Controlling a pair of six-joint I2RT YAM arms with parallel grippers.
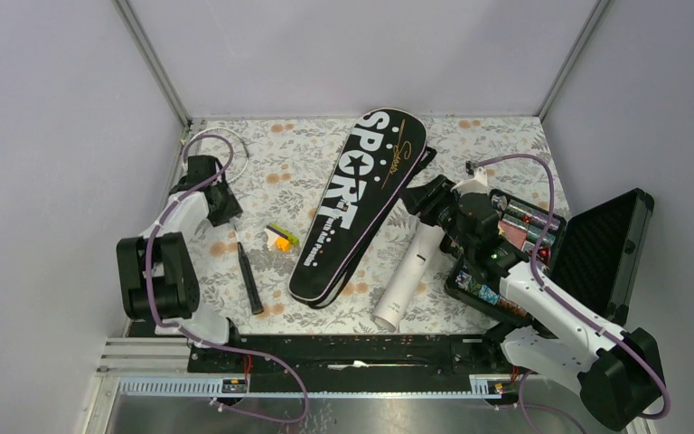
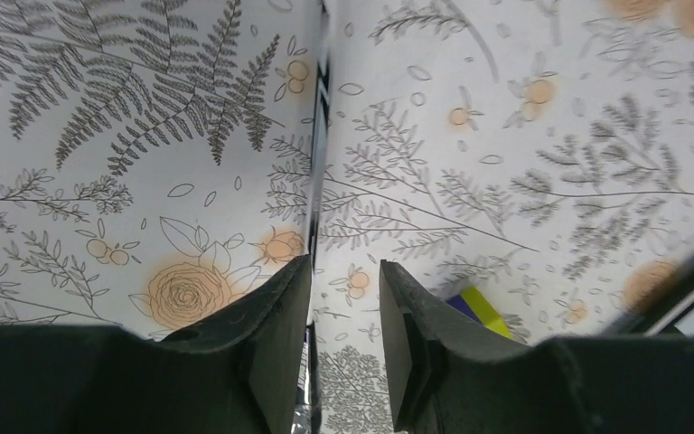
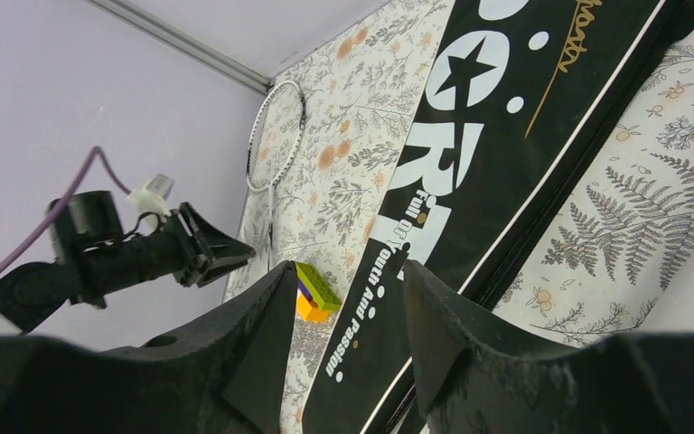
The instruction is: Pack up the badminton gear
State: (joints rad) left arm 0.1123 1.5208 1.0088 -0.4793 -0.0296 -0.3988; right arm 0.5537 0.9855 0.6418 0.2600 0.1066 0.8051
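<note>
Left wrist view: left gripper (image 2: 343, 271), jaws apart astride the racket shaft (image 2: 318, 136), apparently at the grasping step, must next close squarely; right gripper (image 3: 348, 276), jaws apart and empty, hovers above the racket bag (image 3: 506, 136).

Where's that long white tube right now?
In the top view, the white tube lies right of centre, between the SPORT bag and the open black case.

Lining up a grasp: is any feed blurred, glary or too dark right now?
Top external: evenly lit, sharp, no glare on the black bag. Left wrist: tablecloth print crisp at left, blurred at right, dark object at the right edge smeared. Right wrist: bag lettering readable, right tool's fingers dark and soft.
</note>
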